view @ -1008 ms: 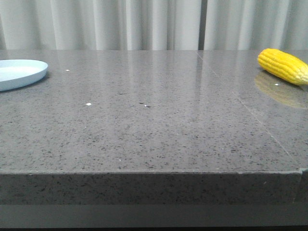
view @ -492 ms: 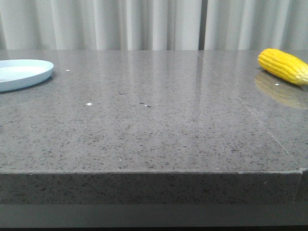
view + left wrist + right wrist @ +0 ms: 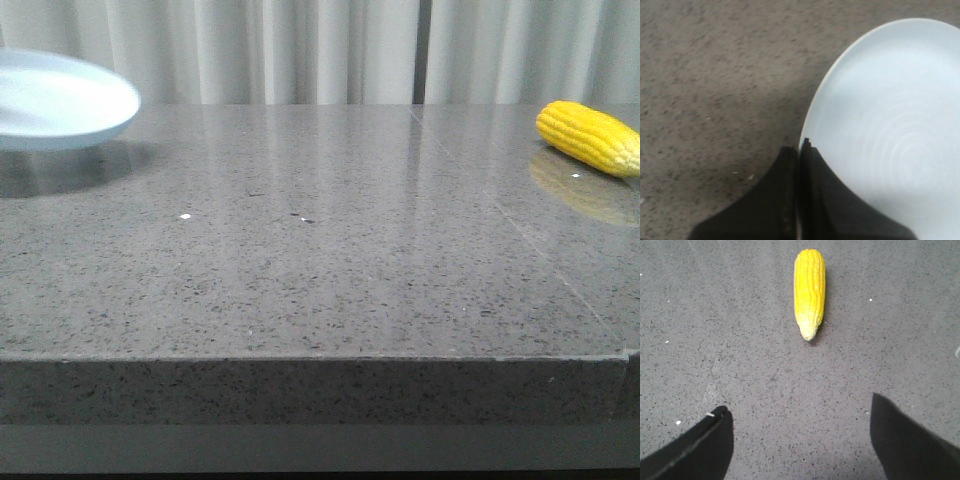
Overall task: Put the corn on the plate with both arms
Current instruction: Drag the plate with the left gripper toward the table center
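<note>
The pale blue-white plate (image 3: 60, 100) hangs above the table at the far left, casting a shadow under it. In the left wrist view my left gripper (image 3: 800, 147) is shut on the rim of the plate (image 3: 890, 140). The yellow corn (image 3: 590, 137) lies on the table at the far right. In the right wrist view the corn (image 3: 809, 290) lies ahead of my right gripper (image 3: 800, 412), its pale tip towards the fingers; the gripper is open, empty and well short of the cob. Neither gripper shows in the front view.
The grey speckled stone table (image 3: 320, 260) has a seam (image 3: 520, 230) running down its right part and a front edge near the camera. White curtains (image 3: 320, 50) hang behind it.
The plate has shifted right and risen off the table at the left. The corn has not moved.
</note>
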Tool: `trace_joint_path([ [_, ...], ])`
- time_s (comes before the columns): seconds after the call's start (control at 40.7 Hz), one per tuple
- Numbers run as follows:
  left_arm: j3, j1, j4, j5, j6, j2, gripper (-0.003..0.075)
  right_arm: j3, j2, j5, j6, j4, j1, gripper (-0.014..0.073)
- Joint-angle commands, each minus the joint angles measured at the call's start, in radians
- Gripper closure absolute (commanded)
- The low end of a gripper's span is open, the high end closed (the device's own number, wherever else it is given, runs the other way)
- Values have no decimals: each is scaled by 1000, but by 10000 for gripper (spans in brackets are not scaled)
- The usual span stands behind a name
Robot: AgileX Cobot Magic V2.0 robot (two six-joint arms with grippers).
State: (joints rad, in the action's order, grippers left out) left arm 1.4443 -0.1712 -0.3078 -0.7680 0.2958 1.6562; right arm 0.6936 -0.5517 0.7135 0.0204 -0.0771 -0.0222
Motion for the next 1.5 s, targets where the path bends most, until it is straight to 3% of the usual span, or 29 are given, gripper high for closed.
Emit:
trace_joint_path([
  [0.0, 32, 64, -44, 20, 14, -88, 741, 26, -9, -66, -6, 2, -2, 3],
  [0.516, 32, 372, -181, 27, 15, -86, 741, 26, -9, -66, -6, 2, -2, 3],
  [1.229, 32, 413, -236, 52, 15, 131, 738, 26, -9, -66, -6, 2, -2, 3],
  [1.352, 32, 413, -236, 52, 15, 140, 647, 26, -9, -66, -6, 2, -2, 3],
  [1.475, 32, 413, -236, 52, 15, 140, 432, 26, -9, -66, -6, 2, -2, 3],
])
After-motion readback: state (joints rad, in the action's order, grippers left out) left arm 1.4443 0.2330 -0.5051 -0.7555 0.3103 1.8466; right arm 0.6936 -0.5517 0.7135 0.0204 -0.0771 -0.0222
